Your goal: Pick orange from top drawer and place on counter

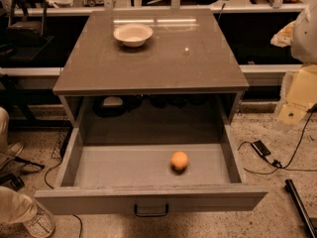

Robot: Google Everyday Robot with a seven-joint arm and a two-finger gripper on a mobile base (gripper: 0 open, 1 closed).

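Note:
The orange (pixel 179 160) is small and round and lies on the grey floor of the open top drawer (pixel 124 165), right of the middle and near the front wall. The drawer is pulled fully out, and its dark handle (pixel 151 211) is on the front panel. The counter (pixel 163 58) is the glossy grey-brown top above it. My gripper (pixel 293 105) is a pale cream shape at the right edge of the view. It hangs beside the cabinet, to the right of and higher than the orange, well apart from it. It holds nothing that I can see.
A shallow white bowl (pixel 132 34) stands on the counter at the back left. Cables and a small black device (pixel 261 148) lie on the floor to the right of the drawer. A person's shoe (pixel 39 222) is at the bottom left.

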